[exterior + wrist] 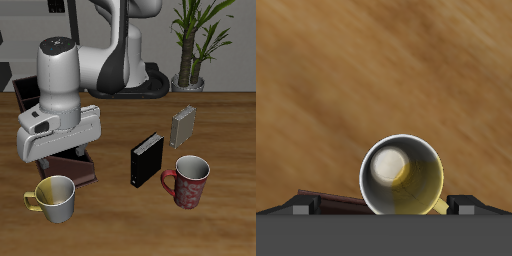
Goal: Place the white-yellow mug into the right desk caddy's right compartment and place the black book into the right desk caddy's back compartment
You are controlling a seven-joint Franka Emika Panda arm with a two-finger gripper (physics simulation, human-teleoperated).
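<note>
Sitting upright near the table's front edge, the white-yellow mug (57, 198) is showing us its yellow inside, with the right desk caddy (72, 167) just behind it (mostly hidden by the arm). We are seeing the gripper (68, 152) hanging above the caddy; its jaws are parted. The black book (146, 160) is standing mid-table, beside the red mug (188, 181), the grey book (183, 126) farther back.
</note>
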